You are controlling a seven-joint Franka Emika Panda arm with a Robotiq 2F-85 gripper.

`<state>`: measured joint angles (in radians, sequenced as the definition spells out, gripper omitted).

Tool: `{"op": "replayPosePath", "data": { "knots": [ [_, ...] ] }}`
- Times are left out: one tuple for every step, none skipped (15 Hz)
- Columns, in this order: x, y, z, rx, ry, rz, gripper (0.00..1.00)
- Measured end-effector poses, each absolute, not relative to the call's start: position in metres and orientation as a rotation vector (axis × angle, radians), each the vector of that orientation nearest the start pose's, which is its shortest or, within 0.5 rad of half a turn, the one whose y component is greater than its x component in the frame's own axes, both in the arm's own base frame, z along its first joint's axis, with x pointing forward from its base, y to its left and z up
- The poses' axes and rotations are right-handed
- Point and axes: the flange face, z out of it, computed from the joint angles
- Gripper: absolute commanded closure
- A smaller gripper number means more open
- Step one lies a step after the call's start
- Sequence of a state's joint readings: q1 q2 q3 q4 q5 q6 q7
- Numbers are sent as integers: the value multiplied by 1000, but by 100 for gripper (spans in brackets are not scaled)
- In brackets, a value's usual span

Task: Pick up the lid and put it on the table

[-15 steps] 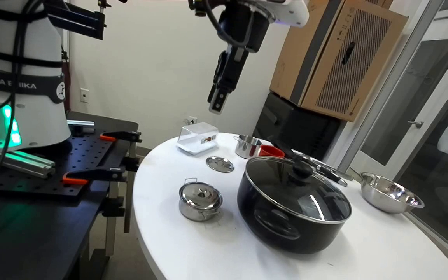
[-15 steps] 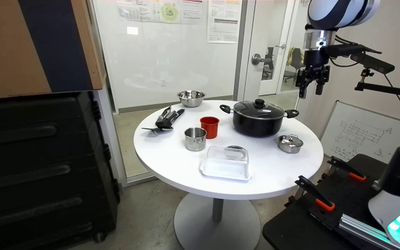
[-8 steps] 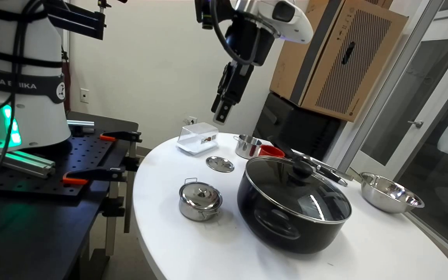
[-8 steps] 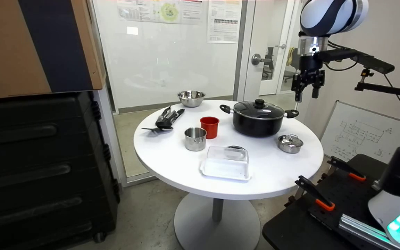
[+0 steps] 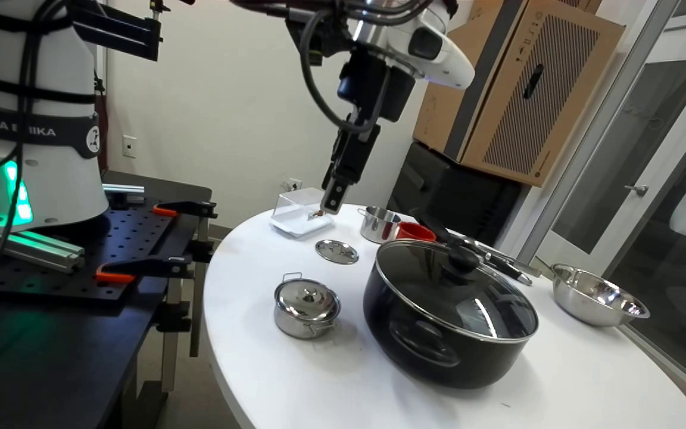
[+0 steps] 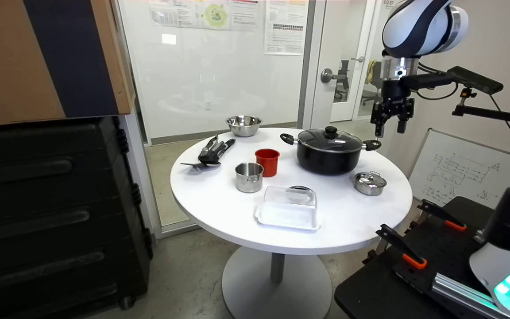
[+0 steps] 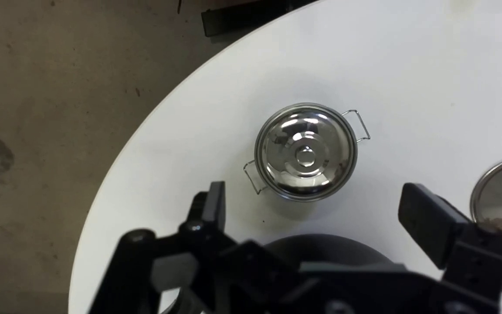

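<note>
The small shiny silver lid with a centre knob [image 5: 307, 298] sits on the small steel pot [image 5: 301, 328] and also shows in an exterior view [image 6: 370, 178] and in the wrist view [image 7: 305, 157]. The pot stands on the round white table [image 5: 253, 369] near its edge. Another round silver lid [image 5: 337, 251] lies flat on the table, partly cut off in the wrist view [image 7: 500, 198]. My gripper [image 6: 390, 131] is open and empty, well above the table. In the wrist view, the gripper's fingers [image 7: 314, 192] are spread wide, with the pot and lid beyond them.
A big black pot with a glass lid [image 6: 328, 161] stands close to the small pot. A clear-topped white box [image 6: 288, 215], a steel cup [image 6: 249, 179], a red cup [image 6: 269, 164], dark utensils [image 6: 213, 153] and a steel bowl [image 6: 244, 127] are also on the table.
My gripper has moved down toward the table and, in an exterior view, a little to the left. It stays open. The lid, pots and other objects have not moved.
</note>
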<state>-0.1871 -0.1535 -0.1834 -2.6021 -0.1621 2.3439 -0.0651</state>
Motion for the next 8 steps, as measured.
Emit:
{"op": "replayPosePath", "data": {
  "knots": [
    [390, -156, 288, -3167, 318, 193, 0],
    [390, -159, 278, -3155, 343, 196, 0],
    [390, -161, 267, -3143, 367, 198, 0],
    [391, -162, 257, -3132, 388, 200, 0],
    [391, -162, 248, -3123, 404, 202, 0],
    [392, -162, 239, -3115, 418, 203, 0],
    [393, -162, 231, -3109, 429, 202, 0],
    [394, -162, 224, -3106, 438, 201, 0]
  ]
}}
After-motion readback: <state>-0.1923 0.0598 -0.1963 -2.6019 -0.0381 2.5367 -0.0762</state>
